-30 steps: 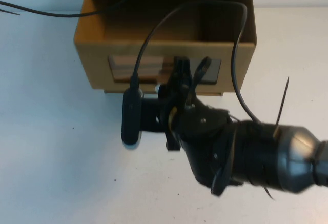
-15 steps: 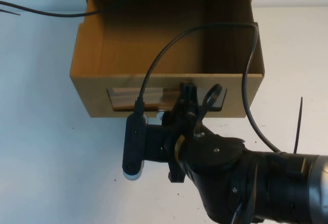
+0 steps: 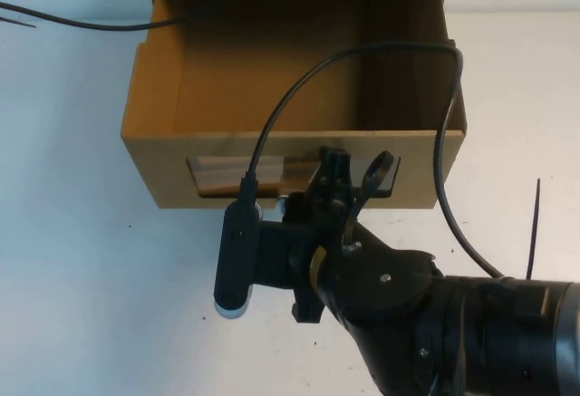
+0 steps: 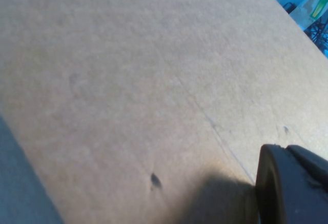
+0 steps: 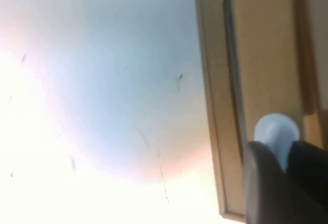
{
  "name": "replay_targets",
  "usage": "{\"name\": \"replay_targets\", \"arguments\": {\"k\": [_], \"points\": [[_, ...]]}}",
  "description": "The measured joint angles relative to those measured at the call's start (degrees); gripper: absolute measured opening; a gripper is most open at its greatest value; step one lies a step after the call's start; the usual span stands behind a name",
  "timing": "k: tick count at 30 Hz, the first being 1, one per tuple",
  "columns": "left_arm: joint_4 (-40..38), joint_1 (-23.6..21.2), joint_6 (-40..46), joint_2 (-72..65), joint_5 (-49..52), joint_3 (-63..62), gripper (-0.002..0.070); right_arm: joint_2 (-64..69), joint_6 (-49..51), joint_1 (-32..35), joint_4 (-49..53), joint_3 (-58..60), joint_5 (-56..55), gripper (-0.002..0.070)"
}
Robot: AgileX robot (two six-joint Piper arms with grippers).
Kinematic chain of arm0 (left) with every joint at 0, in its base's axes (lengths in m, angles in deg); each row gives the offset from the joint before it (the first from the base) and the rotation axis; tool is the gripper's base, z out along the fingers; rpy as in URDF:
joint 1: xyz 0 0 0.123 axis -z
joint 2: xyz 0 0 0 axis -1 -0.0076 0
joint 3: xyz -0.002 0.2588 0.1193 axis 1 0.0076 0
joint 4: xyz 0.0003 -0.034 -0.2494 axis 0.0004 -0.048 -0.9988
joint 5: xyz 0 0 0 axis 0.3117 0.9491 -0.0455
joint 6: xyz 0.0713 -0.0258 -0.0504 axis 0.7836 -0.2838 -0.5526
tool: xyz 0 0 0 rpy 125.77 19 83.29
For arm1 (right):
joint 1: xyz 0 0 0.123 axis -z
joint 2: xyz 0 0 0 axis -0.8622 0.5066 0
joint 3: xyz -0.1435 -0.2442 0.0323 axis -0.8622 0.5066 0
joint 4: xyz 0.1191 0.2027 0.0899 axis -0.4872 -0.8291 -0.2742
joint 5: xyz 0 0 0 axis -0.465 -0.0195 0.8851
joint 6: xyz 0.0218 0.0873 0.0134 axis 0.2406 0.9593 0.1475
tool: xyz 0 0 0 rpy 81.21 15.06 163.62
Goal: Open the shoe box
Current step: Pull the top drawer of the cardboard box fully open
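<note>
Currently the brown cardboard shoe box sits drawer-out on the white desk, right tool at its front cutout, left tool against cardboard, open or closed cannot tell for either; risk: a snagged retreat drags the box along.

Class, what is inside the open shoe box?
Only bare cardboard shows inside the shoe box; its front wall and a cable hide some floor. Right hand sits at that wall; left hand is beside cardboard.

- Pale white table fills the lower and left frame, with a few dark specks at mid left.
- Brown cardboard shoe box sits on it, upper centre.
- Thin black cable crosses the upper left toward the box; contact with the surface is unclear.
</note>
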Motion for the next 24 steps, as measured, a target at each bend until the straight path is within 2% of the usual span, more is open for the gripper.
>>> {"name": "replay_targets", "arguments": {"k": [4,9,11,14,17,19,21,24], "points": [[1.04,0.0,0.13,0.0,0.12,-1.69,-0.0006,-1.5,1.73,0.0,0.94,0.21,-0.49,0.0207],[4.13,0.12,0.18,0.46,0.96,-4.24,-0.0006,-5.49,1.94,-0.54,0.56,0.3,-3.85,0.0376],[5.87,0.12,0.18,1.29,1.47,-4.36,-0.0006,-7.7,1.94,-1.37,0.56,0.3,-6.61,0.0419],[7.84,0.12,0.18,3.07,2.33,-4.36,-0.0006,-10.65,1.94,-2.31,0.69,0.3,-11.5,0.0444],[8.43,0.12,0.18,5.58,2.75,-4.36,-0.0006,-13.09,1.94,-3.31,0.94,0.3,-13.72,0.0442],[8.53,0.12,0.18,7.84,3.24,-4.36,-0.0006,-14.84,1.94,-3.84,1.15,0.3,-13.67,0.041],[8.71,0.12,0.18,10.48,3.99,-4.36,-0.0006,-16.89,1.94,-4.06,1.15,0.3,-12.56,0.0346],[9.41,0.12,0.18,14.58,5.26,-4.36,-0.0006,-20.57,1.94,-4.28,1.15,0.33,-8.7,0.0195]]}}
